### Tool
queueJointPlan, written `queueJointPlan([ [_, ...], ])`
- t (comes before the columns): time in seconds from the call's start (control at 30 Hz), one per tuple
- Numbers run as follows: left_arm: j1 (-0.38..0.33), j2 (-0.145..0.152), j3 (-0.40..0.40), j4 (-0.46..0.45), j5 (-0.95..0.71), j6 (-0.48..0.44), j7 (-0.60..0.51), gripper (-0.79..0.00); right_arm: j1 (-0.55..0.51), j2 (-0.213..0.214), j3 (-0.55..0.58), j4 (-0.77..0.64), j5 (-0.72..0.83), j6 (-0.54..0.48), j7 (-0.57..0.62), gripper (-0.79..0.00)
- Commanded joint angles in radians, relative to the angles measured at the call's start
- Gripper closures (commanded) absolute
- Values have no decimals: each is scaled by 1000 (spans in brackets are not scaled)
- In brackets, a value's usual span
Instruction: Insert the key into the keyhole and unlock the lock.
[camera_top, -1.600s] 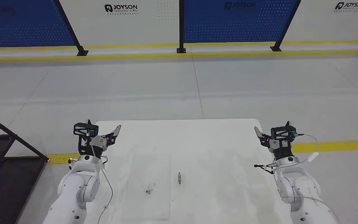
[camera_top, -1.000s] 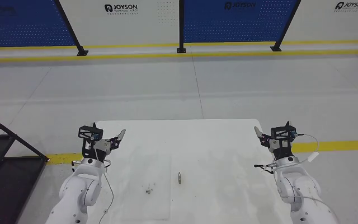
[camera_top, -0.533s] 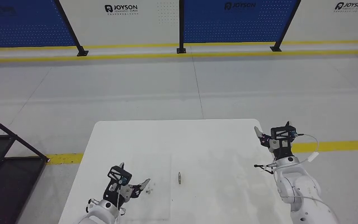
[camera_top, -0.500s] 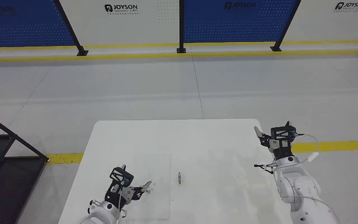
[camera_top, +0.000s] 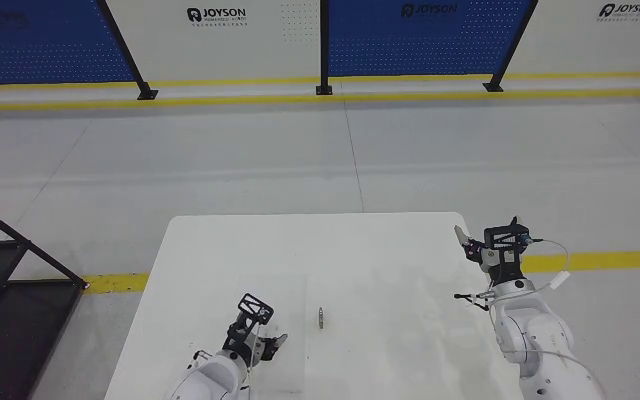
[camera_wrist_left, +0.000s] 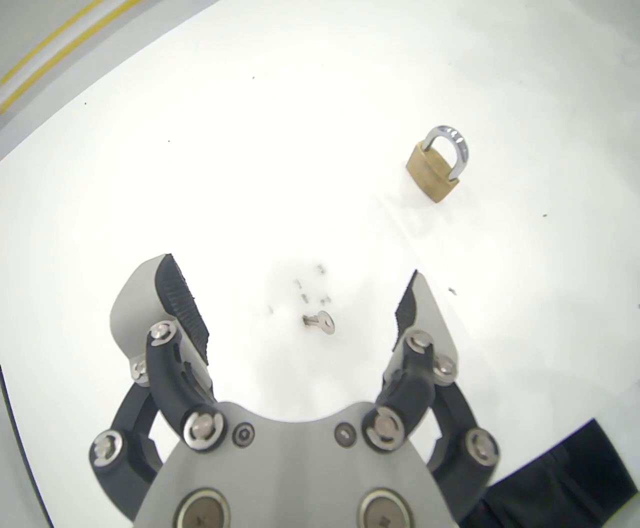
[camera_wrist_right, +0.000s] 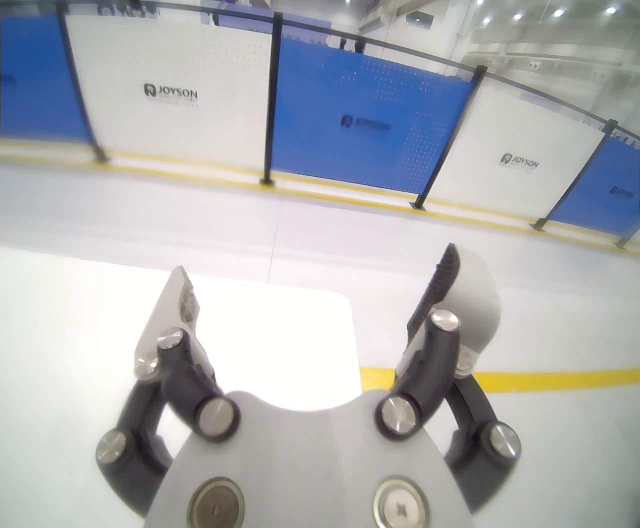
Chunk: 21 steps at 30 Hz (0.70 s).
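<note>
A small silver key lies flat on the white table, near the front and left of centre. My left gripper hovers just above it, open, with the key between and slightly ahead of the two black pads. A brass padlock with a chrome shackle lies a short way to the right of the key; from above the padlock is a small dark shape beside my left gripper. My right gripper stands open and empty at the table's far right corner, well away from my right gripper's nearest task object.
Several small dark specks mark the table just beyond the key. A dark rack stands off the table's left side. Yellow floor lines and a blue-and-white fence run behind the table.
My left arm has swung from the table's far left corner down to the front and now sits over the key. The right arm, the key and the padlock have not moved.
</note>
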Motion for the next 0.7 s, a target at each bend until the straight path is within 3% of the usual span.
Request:
queueJointPlan([
  [0.0,-9,-2,19,3,14,11,-22,-742,0,0,0,0,0,0,0,-785],
  [0.4,46,-2,40,23,39,63,23,-686,0,0,0,0,0,0,0,-785],
  [0.57,41,-1,34,58,36,68,40,-563,0,0,0,0,0,0,0,-785],
  [0.67,28,-3,39,76,33,72,36,-557,0,0,0,0,0,0,0,-785],
])
